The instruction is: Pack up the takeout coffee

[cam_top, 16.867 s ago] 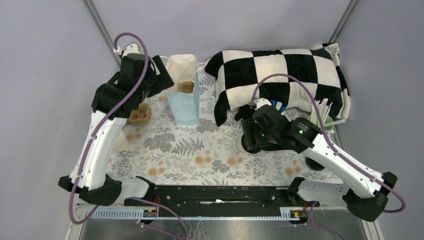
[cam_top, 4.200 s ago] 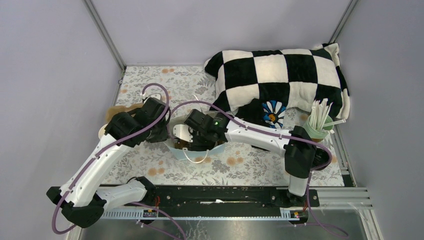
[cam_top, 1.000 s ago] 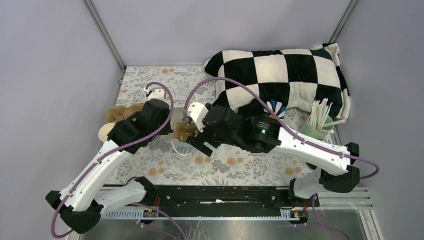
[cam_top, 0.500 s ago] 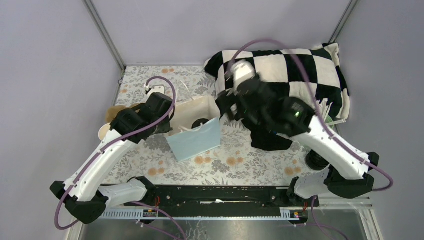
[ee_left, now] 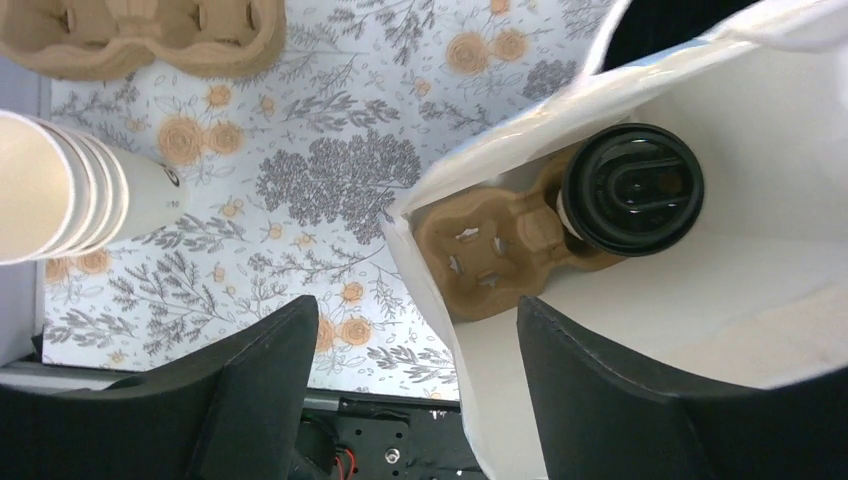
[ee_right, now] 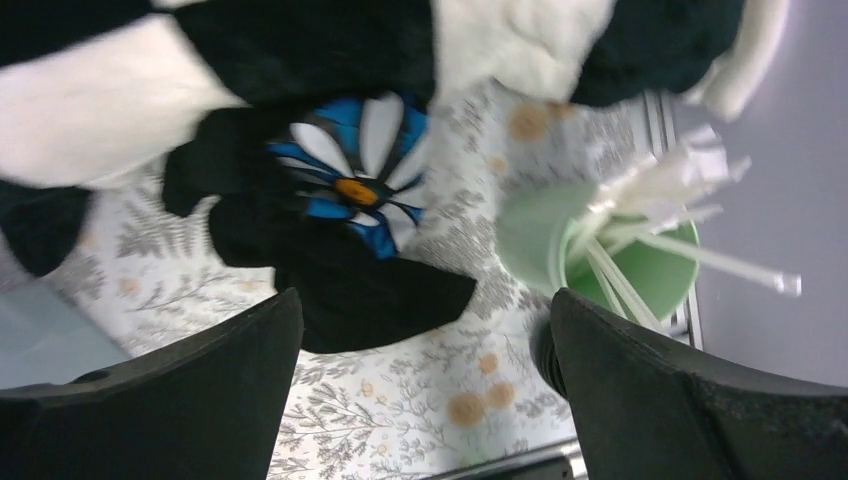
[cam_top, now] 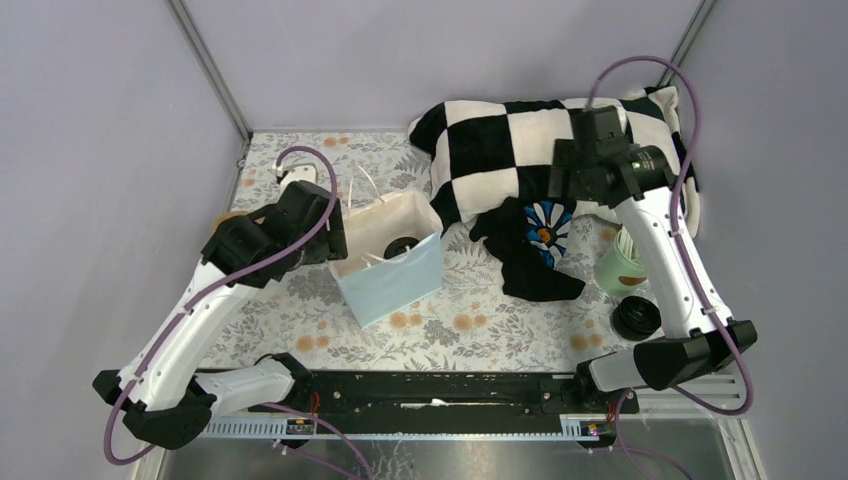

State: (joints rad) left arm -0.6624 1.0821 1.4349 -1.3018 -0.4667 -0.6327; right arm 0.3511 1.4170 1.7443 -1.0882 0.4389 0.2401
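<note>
Sitting in pulp tray (ee_left: 480,262) in bag (ee_left: 780,290): lidded cup (ee_left: 632,190); left claw (ee_left: 415,305), right claw (ee_right: 425,295) spread

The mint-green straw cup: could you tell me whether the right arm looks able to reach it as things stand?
Probably yes: the right end effector is open, and the straw cup stands uncovered in its wrist view with nothing between them; only its straws stick up.

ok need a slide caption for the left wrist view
Left gripper open over the paper bag's rim; inside, the lidded coffee cup sits in a cardboard carrier
</note>
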